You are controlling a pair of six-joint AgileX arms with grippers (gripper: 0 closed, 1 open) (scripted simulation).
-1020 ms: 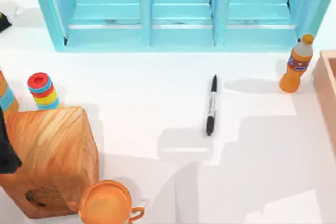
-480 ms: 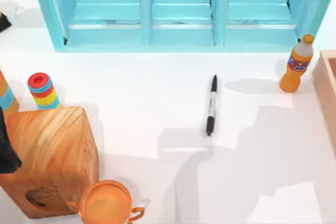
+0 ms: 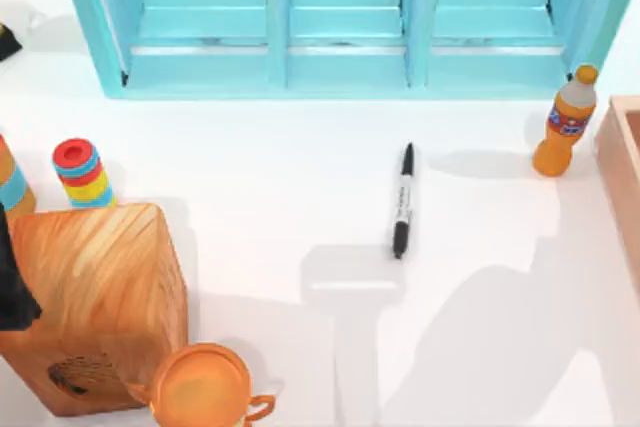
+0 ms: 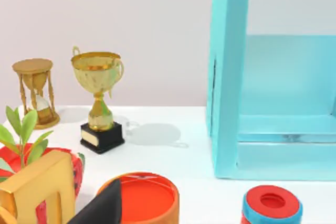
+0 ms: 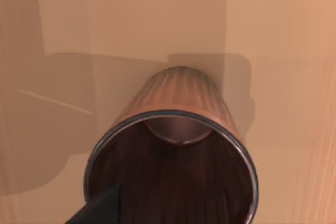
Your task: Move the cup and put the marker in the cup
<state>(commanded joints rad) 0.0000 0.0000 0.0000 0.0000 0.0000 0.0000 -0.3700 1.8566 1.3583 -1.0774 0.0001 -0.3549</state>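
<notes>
The marker (image 3: 402, 200), slim and black with a pale band, lies on the white table near the middle, pointing toward the shelf. In the right wrist view the cup (image 5: 181, 95), reddish-brown and ribbed with a dark inside, stands upright on a tan surface, seen from just above its rim. A dark finger (image 5: 100, 208) of my right gripper sits at the cup's near rim. A black part of my left arm (image 3: 10, 287) shows at the table's left edge, beside the wooden block.
A turquoise shelf (image 3: 340, 17) spans the back. An orange bottle (image 3: 565, 122) and a wooden box edge (image 3: 620, 167) stand at the right. At the left are a wooden block (image 3: 95, 297), an orange handled vessel (image 3: 200, 387) and a ring stack (image 3: 80, 172).
The shadow on the table's lower right has changed shape and drifted toward the right. The marker has stayed where it was.
</notes>
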